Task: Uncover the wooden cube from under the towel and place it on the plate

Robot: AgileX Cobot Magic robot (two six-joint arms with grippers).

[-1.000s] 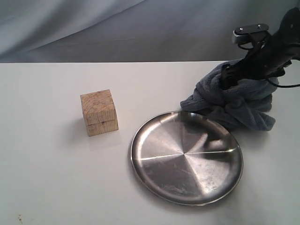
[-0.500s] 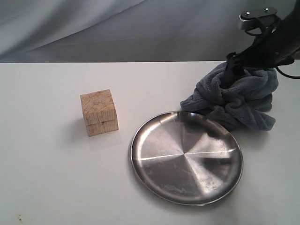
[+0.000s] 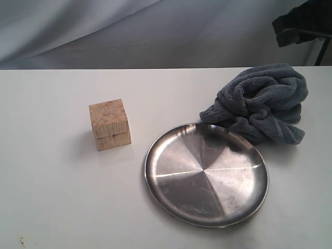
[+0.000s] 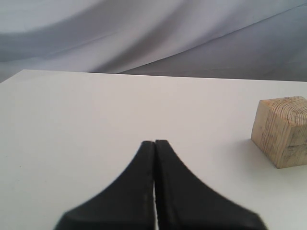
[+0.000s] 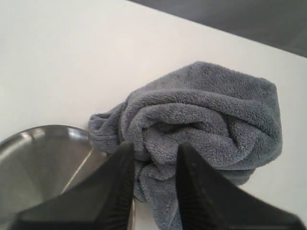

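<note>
The wooden cube (image 3: 109,124) stands bare on the white table, left of the plate (image 3: 206,174); it also shows in the left wrist view (image 4: 283,131). The dark grey towel (image 3: 259,102) lies bunched in a heap behind the plate's far right rim. My right gripper (image 5: 154,147) hangs open above the towel (image 5: 201,120), holding nothing; its fingers show too at the exterior view's top right. My left gripper (image 4: 155,143) is shut and empty, low over the table, some way from the cube.
The steel plate's rim (image 5: 43,132) lies just beside the towel. A grey cloth backdrop (image 3: 129,31) hangs behind the table's far edge. White tabletop (image 3: 52,197) stretches in front of the cube.
My right gripper has let go of the towel and risen up and away to the top right corner. The towel has settled into a heap. Cube and plate have not moved.
</note>
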